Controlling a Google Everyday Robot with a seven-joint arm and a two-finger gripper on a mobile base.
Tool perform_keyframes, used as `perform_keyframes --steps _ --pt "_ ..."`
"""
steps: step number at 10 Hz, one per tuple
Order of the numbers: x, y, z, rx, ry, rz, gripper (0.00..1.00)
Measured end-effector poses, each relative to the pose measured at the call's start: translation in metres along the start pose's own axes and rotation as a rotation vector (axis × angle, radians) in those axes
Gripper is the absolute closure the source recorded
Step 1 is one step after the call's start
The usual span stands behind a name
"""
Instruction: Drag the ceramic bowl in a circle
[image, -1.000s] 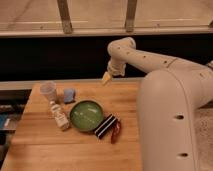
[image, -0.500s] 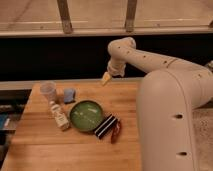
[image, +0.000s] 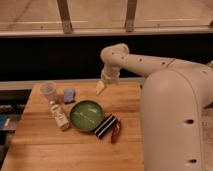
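The ceramic bowl (image: 86, 115) is a round, shallow, glossy green bowl with a darker rim. It sits on the wooden table (image: 55, 147), near the middle. My gripper (image: 101, 89) hangs from the white arm above the table's back part, up and to the right of the bowl, clear of it. It holds nothing that I can see.
A clear plastic cup (image: 48, 91) and a blue sponge (image: 69, 95) stand at the back left. A small bottle (image: 59, 116) lies left of the bowl. A black striped packet (image: 105, 126) and a red chili (image: 116, 132) lie against the bowl's right. My large white arm body (image: 175, 125) fills the right side.
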Motion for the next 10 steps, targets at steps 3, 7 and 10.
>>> perform_keyframes --steps 3,7,10 --pt "0.011 0.024 0.022 -0.038 0.041 -0.04 0.2" --pt "0.008 0.026 0.021 -0.035 0.041 -0.047 0.2" --pt "0.0 0.03 0.041 -0.022 0.065 -0.054 0.2"
